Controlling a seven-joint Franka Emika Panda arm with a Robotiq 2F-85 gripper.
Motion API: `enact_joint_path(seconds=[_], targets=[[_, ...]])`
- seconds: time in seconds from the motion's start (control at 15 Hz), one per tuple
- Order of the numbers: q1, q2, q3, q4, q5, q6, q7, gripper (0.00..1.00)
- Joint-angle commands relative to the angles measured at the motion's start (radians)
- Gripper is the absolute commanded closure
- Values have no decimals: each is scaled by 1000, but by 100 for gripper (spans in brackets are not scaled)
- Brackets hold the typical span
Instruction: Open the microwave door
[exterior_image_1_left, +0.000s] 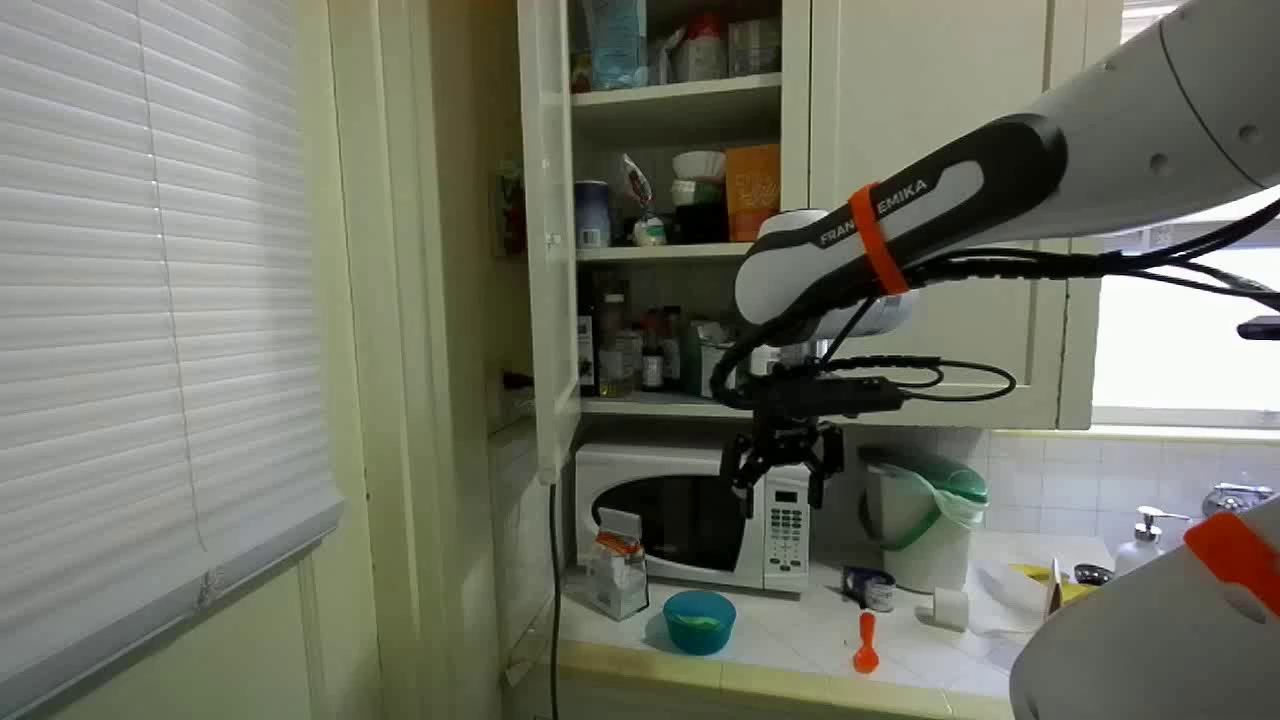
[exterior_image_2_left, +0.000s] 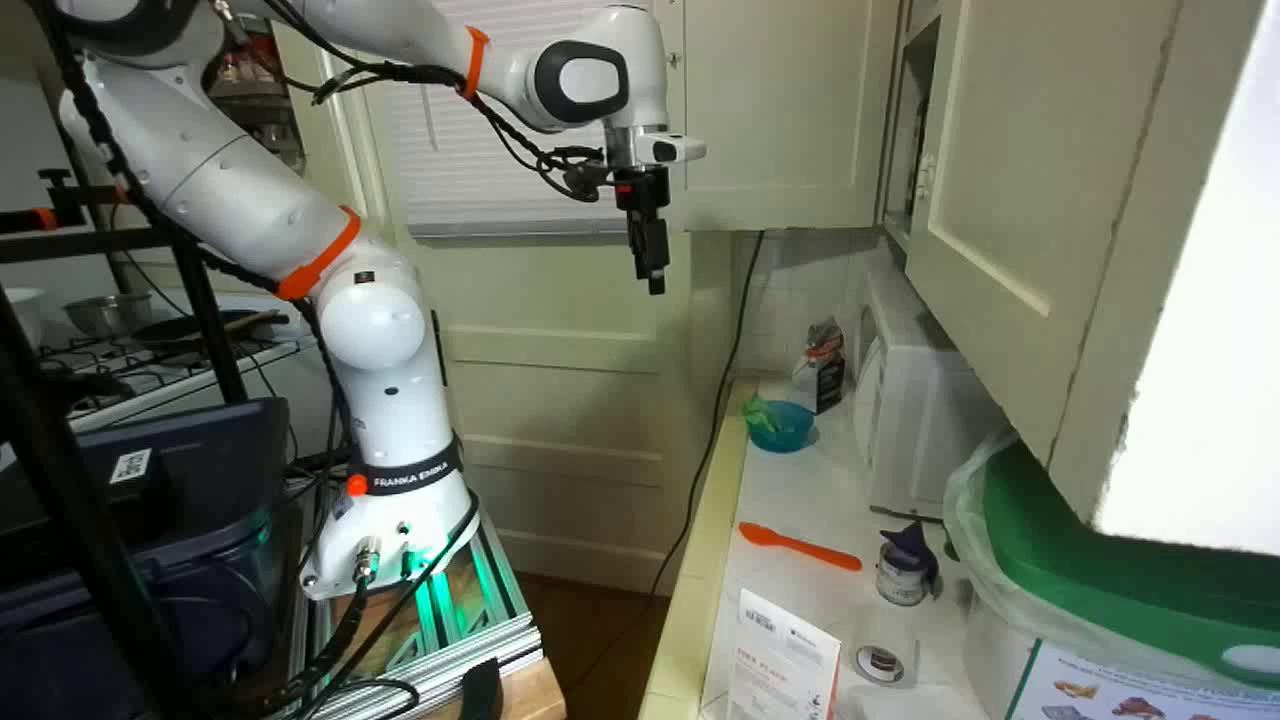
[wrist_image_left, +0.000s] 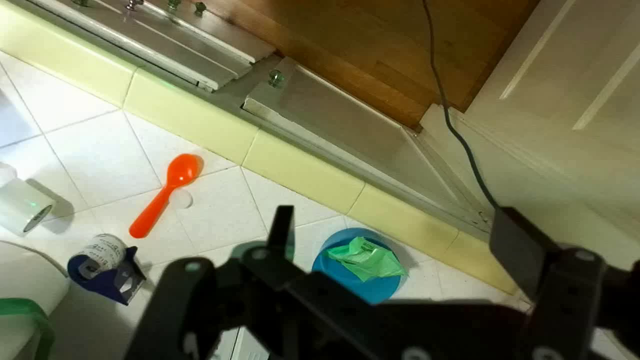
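Observation:
The white microwave stands on the counter under the cupboards and shows from the side in an exterior view. Its dark-windowed door looks shut, flush with the control panel. My gripper hangs pointing down, overlapping the upper right of the microwave in the other exterior view. In an exterior view the gripper is higher than the microwave's front and well apart from it. In the wrist view the fingers are spread wide with nothing between them; the blue bowl lies far below. The microwave door is not visible in the wrist view.
A blue bowl and a paper bag stand before the microwave. An orange spoon, a jar and a green-lidded bin are on the counter. An open cupboard door hangs above. A black cord hangs by the counter.

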Motion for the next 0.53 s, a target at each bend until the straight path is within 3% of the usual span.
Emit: enact_joint_path(seconds=[0.0,0.33,0.47], targets=[[-5,0,4,2,3,-3,-3,0],[-5,0,4,2,3,-3,-3,0],[-13,12,3,8,8,54,17,0]])
